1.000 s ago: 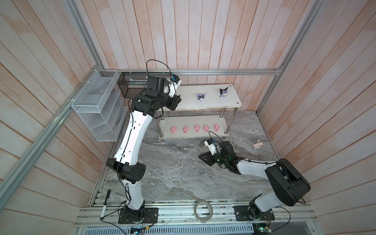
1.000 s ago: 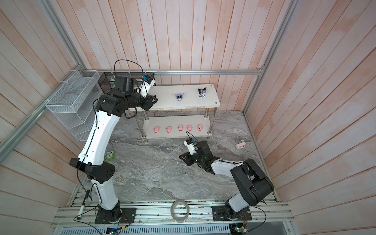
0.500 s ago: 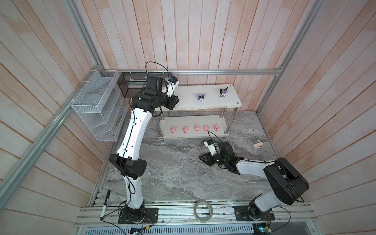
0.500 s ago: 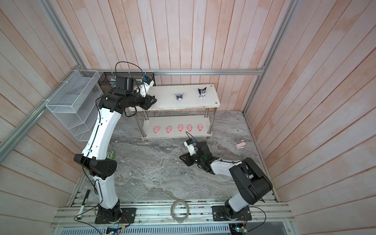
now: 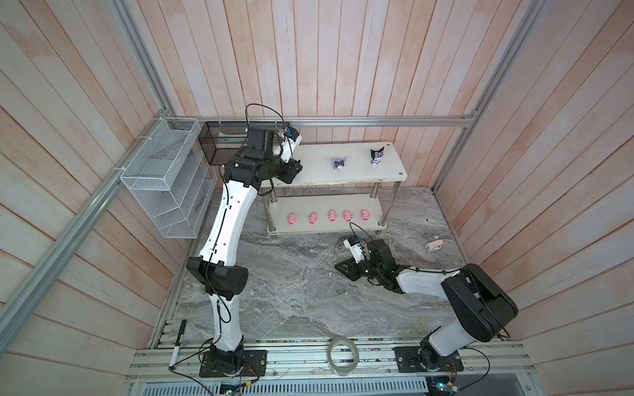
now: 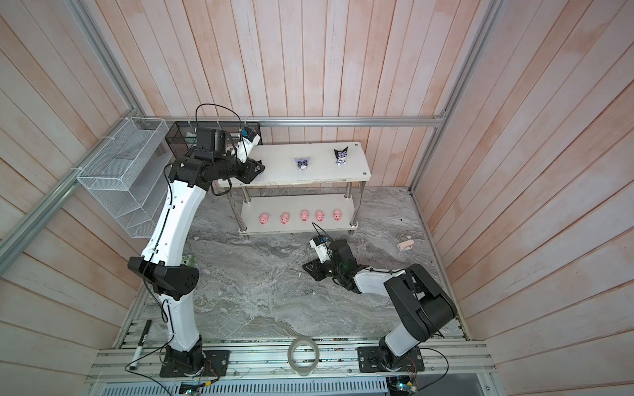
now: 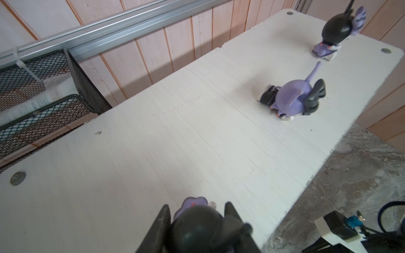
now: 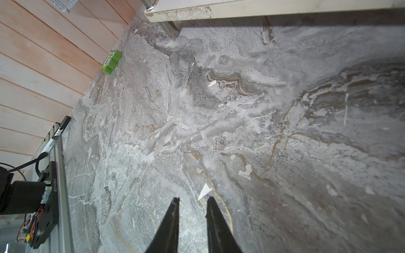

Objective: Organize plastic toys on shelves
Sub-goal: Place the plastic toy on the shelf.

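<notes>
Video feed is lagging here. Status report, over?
Left gripper shut on a figurine over the top shelf end. Right gripper open, empty, above the floor. Two figurines on top, five pigs on lower shelf. Nothing in its way.

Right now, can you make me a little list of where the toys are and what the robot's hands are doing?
Top shelf: middle figurine, end figurine
Lower shelf: five pink pigs in a row
Left gripper: shut on held figurine, at the top shelf's end beside the black basket
Right gripper: open, empty, over the marble floor
</notes>
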Robot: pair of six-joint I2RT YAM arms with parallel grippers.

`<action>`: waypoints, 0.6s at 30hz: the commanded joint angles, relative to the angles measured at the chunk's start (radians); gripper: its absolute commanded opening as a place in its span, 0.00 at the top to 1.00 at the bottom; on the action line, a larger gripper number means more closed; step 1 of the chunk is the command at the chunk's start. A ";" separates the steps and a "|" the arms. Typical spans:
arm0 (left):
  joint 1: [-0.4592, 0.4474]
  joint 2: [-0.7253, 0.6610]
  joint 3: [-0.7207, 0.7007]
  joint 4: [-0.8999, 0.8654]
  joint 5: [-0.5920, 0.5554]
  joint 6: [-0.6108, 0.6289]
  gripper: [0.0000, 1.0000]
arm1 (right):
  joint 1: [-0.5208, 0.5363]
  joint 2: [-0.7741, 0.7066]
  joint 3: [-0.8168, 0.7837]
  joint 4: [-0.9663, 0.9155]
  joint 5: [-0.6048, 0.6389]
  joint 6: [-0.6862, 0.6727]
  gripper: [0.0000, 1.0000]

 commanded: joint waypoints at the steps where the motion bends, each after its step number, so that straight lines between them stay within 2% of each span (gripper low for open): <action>1: 0.006 0.029 0.025 0.006 0.011 0.017 0.64 | 0.005 0.022 0.013 -0.004 -0.004 0.013 0.76; 18: 0.007 0.014 0.062 -0.038 -0.016 0.027 0.65 | 0.006 0.048 0.030 -0.009 -0.012 0.014 0.77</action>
